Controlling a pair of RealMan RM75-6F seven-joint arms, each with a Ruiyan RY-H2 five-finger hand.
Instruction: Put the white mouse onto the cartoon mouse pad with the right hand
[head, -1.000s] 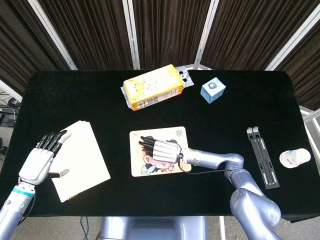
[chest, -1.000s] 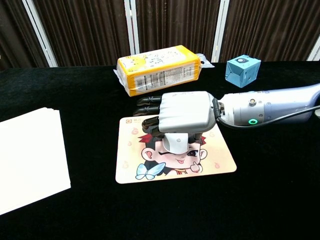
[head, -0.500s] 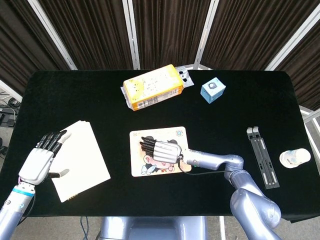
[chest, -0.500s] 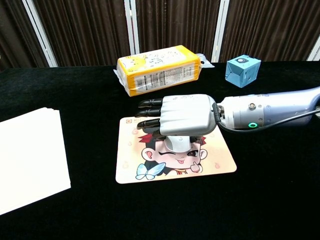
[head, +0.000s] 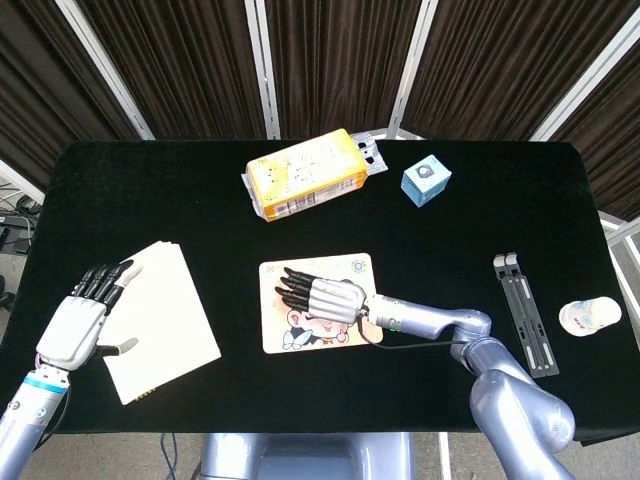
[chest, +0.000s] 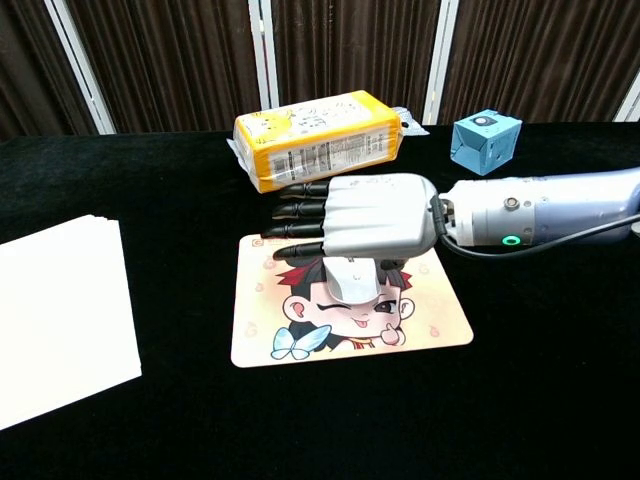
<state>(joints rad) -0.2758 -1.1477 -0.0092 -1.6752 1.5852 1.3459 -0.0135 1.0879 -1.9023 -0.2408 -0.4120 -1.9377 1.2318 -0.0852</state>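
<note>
Black-draped table (head: 150, 190): right hand (chest: 375, 225), fingers spread open, hovers above the white mouse (chest: 351, 279) resting on the cartoon mouse pad (chest: 300, 335); release looks complete, withdrawal upward likely next.

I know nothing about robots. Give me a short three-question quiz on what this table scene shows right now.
1. True or false: the white mouse lies on the cartoon mouse pad.
2. Which hand is above the mouse: A) left hand B) right hand?
3. Fill in: the left hand rests beside a stack of white ____.

Key: 1 true. 2 B; its fingers are stretched out flat over the mouse. 3 paper.
</note>
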